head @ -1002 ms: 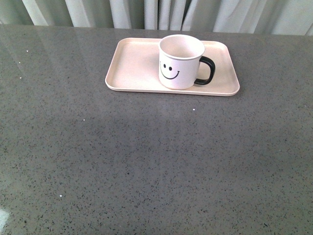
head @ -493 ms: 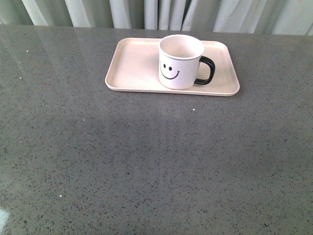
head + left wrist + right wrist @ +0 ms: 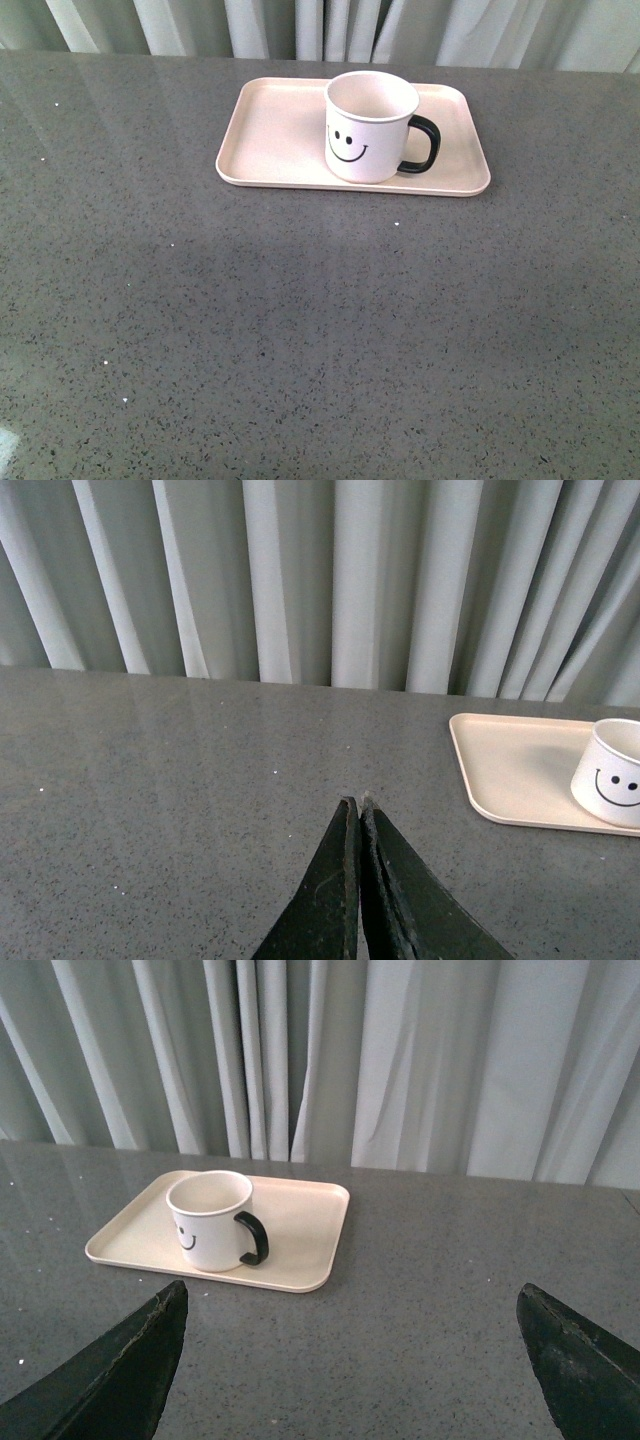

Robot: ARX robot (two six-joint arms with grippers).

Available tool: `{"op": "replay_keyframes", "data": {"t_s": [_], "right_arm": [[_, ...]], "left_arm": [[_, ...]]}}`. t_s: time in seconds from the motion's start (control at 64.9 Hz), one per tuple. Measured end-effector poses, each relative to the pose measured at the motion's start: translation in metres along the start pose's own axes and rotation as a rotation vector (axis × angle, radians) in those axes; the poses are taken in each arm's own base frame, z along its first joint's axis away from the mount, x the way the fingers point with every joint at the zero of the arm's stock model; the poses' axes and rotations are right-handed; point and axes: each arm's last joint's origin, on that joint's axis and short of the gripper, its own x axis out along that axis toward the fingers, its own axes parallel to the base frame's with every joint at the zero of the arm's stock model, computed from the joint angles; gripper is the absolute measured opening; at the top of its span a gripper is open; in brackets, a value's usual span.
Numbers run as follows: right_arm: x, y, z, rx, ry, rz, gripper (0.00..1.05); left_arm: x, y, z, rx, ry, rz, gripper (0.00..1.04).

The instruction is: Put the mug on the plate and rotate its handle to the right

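Nothing has shifted in the last second: mug (image 3: 370, 128) stands on plate (image 3: 275, 125), handle (image 3: 422, 145) at 3 o'clock.
My left gripper (image 3: 358, 805) is pressed together, my right gripper (image 3: 350, 1295) spread wide, both well clear. The mug sits near the plate's 6 o'clock rim, so I judge a stray nudge could push it off or spin the handle.

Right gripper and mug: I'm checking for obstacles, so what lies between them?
Only bare tabletop and the plate's near rim lie between the right gripper and the mug, as the right wrist view shows.
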Motion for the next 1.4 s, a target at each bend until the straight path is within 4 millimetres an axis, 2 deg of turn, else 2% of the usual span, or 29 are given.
{"op": "replay_keyframes", "data": {"t_s": [0.046,0.092,0.277,0.355,0.432,0.539,0.57,0.617,0.663,0.74,0.848,0.971,1.079,1.125,1.218,1.403], "right_arm": [[0.000,0.000,0.000,0.000,0.000,0.000,0.96],[0.000,0.000,0.000,0.000,0.000,0.000,0.96],[0.000,0.000,0.000,0.000,0.000,0.000,0.96],[0.000,0.000,0.000,0.000,0.000,0.000,0.96],[0.000,0.000,0.000,0.000,0.000,0.000,0.96],[0.000,0.000,0.000,0.000,0.001,0.002,0.96],[0.001,0.000,-0.001,-0.033,0.080,0.066,0.96],[0.003,-0.001,0.001,-0.060,0.324,0.219,0.96],[0.009,-0.003,0.007,-0.044,0.488,0.329,0.96],[0.039,-0.010,0.024,-0.054,0.566,0.434,0.96],[0.094,-0.022,0.051,-0.110,0.518,0.410,0.96],[0.159,-0.029,0.065,-0.133,0.528,0.369,0.96],[0.207,-0.022,0.062,-0.140,0.582,0.380,0.96],[0.237,-0.012,0.057,-0.140,0.630,0.376,0.96],[0.284,0.008,0.046,-0.119,0.710,0.378,0.96],[0.335,0.030,0.024,-0.051,0.798,0.377,0.96]], "left_arm": [[0.000,0.000,0.000,0.000,0.000,0.000,0.07],[0.000,0.000,0.000,0.000,0.000,0.000,0.18],[0.000,0.000,0.000,0.000,0.000,0.000,0.68],[0.000,0.000,0.000,0.000,-0.001,0.000,0.80],[0.000,0.000,0.000,0.000,-0.001,0.000,0.97],[0.000,0.000,0.000,0.000,-0.001,0.000,0.95],[0.000,0.000,0.000,0.000,-0.001,0.000,0.96],[0.000,0.000,0.000,0.000,-0.001,0.002,0.96],[0.000,0.000,0.000,0.000,-0.001,-0.001,0.96],[0.000,0.000,0.000,0.000,-0.001,0.000,0.96],[0.000,0.000,0.000,0.000,-0.001,0.000,0.96],[0.000,0.000,0.000,0.000,-0.001,0.000,0.96],[0.000,0.000,0.000,0.000,-0.001,0.000,0.95],[0.000,0.000,0.000,0.000,-0.001,0.000,0.96],[0.000,0.000,0.000,0.000,-0.001,0.000,0.96],[0.000,0.000,0.000,0.000,-0.001,0.000,0.96]]}}
